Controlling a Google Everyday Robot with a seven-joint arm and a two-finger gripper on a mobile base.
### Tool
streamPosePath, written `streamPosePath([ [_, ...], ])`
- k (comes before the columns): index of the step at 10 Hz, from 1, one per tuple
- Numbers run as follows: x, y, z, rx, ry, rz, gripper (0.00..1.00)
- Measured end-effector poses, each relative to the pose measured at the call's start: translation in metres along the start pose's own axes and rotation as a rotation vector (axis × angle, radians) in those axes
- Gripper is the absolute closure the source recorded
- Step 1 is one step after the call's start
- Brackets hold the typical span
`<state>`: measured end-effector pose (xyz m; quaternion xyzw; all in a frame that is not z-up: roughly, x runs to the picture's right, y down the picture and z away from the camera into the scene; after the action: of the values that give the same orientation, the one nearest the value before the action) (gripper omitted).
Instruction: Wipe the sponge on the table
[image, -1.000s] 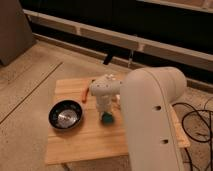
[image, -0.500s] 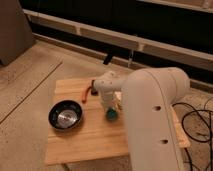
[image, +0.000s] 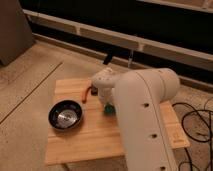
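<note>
The table (image: 95, 137) is a light-brown wooden top in the middle of the camera view. A small part of the teal sponge (image: 107, 109) shows on it near the centre, just under the end of my white arm. My gripper (image: 105, 103) points down onto the sponge, and the wrist housing and the big white arm link hide most of it. The sponge's right side is covered by the arm.
A black bowl (image: 65, 115) with a shiny inside stands on the left part of the table. A small orange object (image: 86, 95) lies between the bowl and my wrist. Black cables (image: 196, 125) lie on the speckled floor at the right. A dark wall with a rail runs behind the table.
The sponge and my wrist have moved a little toward the table's far edge. The bowl and the orange object have stayed put.
</note>
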<state>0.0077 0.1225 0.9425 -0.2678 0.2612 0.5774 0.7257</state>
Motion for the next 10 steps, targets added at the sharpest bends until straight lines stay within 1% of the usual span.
streamPosePath([
  [3,-0.017,0.013,0.005,-0.001,0.006,-0.043,1.00],
  [5,-0.027,0.026,0.001,0.009,-0.002,-0.071,1.00],
  [7,-0.035,0.048,-0.013,0.011,-0.026,-0.104,1.00],
  [8,-0.038,0.064,-0.021,0.005,-0.042,-0.121,1.00],
  [9,-0.039,0.074,-0.023,0.004,-0.047,-0.131,1.00],
  [10,-0.038,0.089,-0.025,-0.005,-0.055,-0.143,1.00],
])
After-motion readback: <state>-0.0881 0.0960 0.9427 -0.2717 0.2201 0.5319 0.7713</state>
